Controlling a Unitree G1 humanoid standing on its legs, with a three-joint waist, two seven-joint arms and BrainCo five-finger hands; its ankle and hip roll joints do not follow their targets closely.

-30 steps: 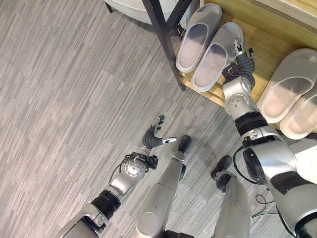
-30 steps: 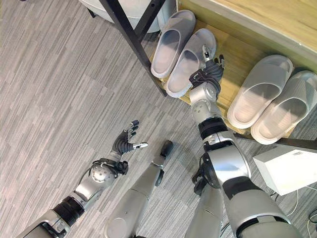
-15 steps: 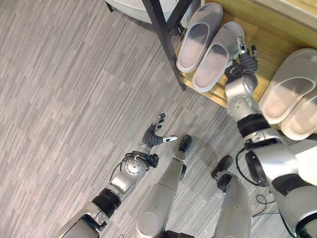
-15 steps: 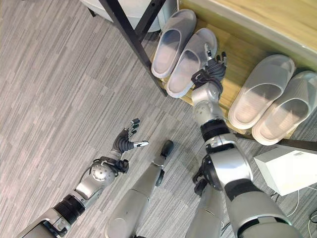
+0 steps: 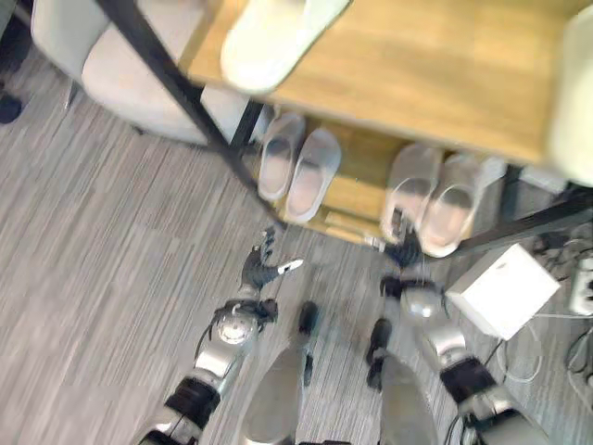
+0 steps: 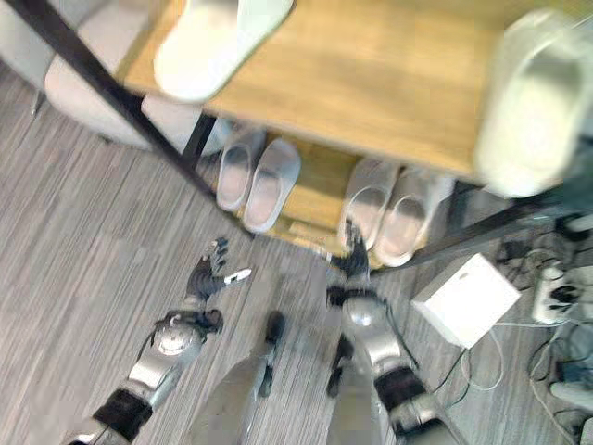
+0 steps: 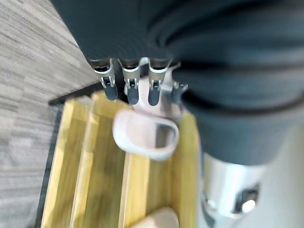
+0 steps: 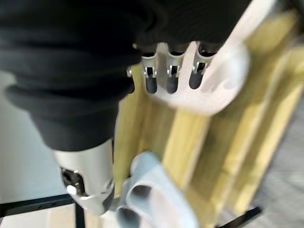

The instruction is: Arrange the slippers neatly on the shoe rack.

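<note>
My head camera has pulled back, so I now see the shoe rack's (image 5: pixel 408 65) top shelf. My left hand (image 5: pixel 261 270) hangs over the floor, fingers spread, empty. My right hand (image 6: pixel 354 260) has withdrawn to the lower shelf's edge, fingers apparently straight; both slipper pairs (image 5: pixel 296 170) (image 5: pixel 428 197) sit lined up there.
</note>
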